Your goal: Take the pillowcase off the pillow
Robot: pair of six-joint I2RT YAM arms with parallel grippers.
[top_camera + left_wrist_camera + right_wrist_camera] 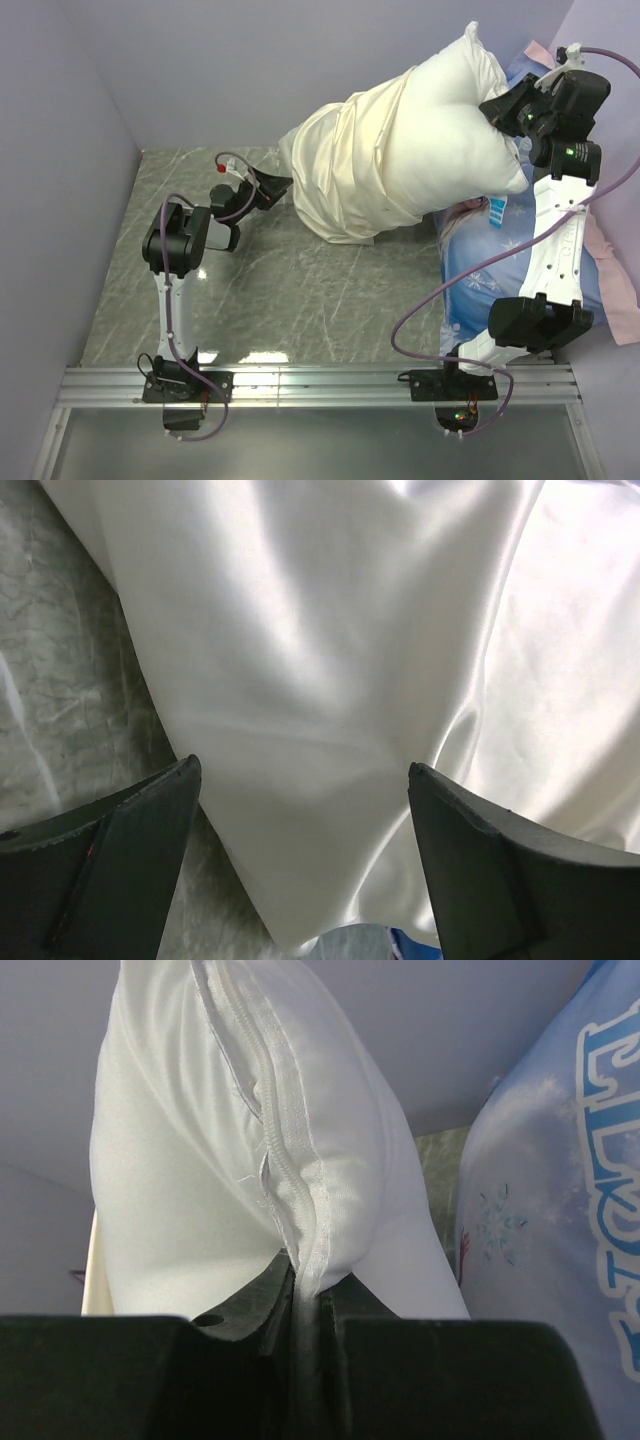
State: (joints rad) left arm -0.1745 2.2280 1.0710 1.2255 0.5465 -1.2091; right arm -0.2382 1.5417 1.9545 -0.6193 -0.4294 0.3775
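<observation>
— Cream satin, slippery-looking, easy to lose. Pillowcase (345,170) bunched in folds over the lower left half of the pillow (455,110), tail reaching down to the grey marbled table (300,290).

— Agreed. Biggest danger, probably: closing the left gripper (268,187) on too thin a fold and sliding straight off under the pull.

— Or biting too deep and catching stuffing along with the sack. Then dragging both together, getting nowhere.

— And the far end?

— Held high at upper right by the right gripper (505,108). Pinched tight on the bare white end, right along the stitched seam (285,1190), with only a sliver of fabric between the jaws. Thin purchase for a plump load; likely to slip free under a hard tug from the other side.

— Left jaws, then?

— Spread wide, seen from the left wrist. Fingers (120,850) flanking a hanging point of cream cloth, gripping nothing. Touching it or not: cannot tell from that angle.

— Anything to snag on?

— Blue "ELSA" pillow (520,270), just below and beside the raised one. Easy to knock or hook while hauling rightward. Better to draw the sack down and left, away from it, and slowly enough to spare that seam grip.
</observation>
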